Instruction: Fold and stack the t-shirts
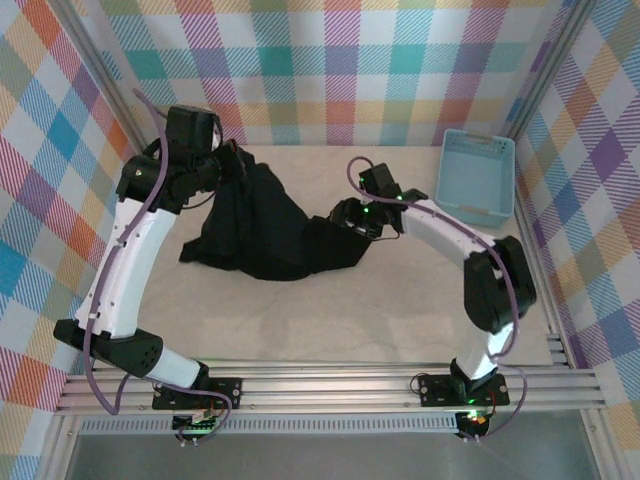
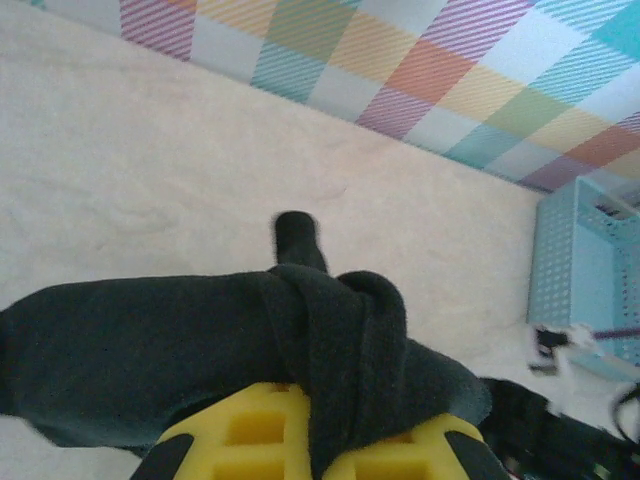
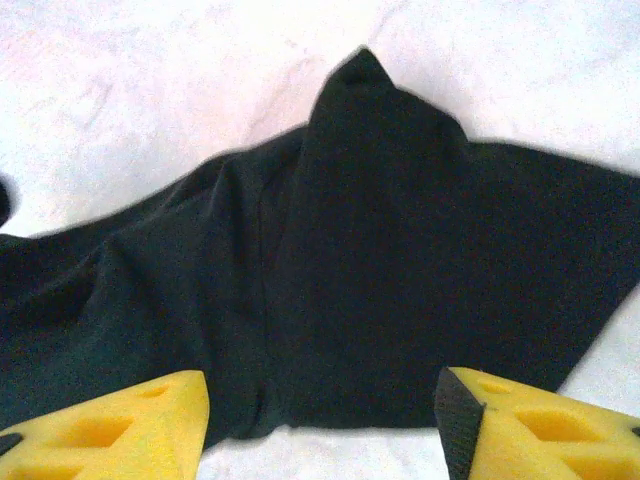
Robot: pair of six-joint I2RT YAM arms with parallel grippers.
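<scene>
A plain black t-shirt (image 1: 275, 235) lies crumpled across the middle of the table, one end lifted at the far left. My left gripper (image 1: 228, 160) is shut on that lifted end; in the left wrist view a thick fold of black cloth (image 2: 340, 340) runs between the yellow fingers (image 2: 240, 430). My right gripper (image 1: 345, 222) is open, low over the shirt's right edge. In the right wrist view the yellow fingers (image 3: 120, 425) stand wide apart, with the t-shirt (image 3: 380, 280) spread just beyond them and its hem between the tips.
A light-blue plastic basket (image 1: 478, 175) stands at the far right against the checked wall, and its corner (image 2: 590, 290) appears in the left wrist view. Checked walls close in the back and both sides. Bare tabletop (image 1: 330, 330) lies in front of the shirt.
</scene>
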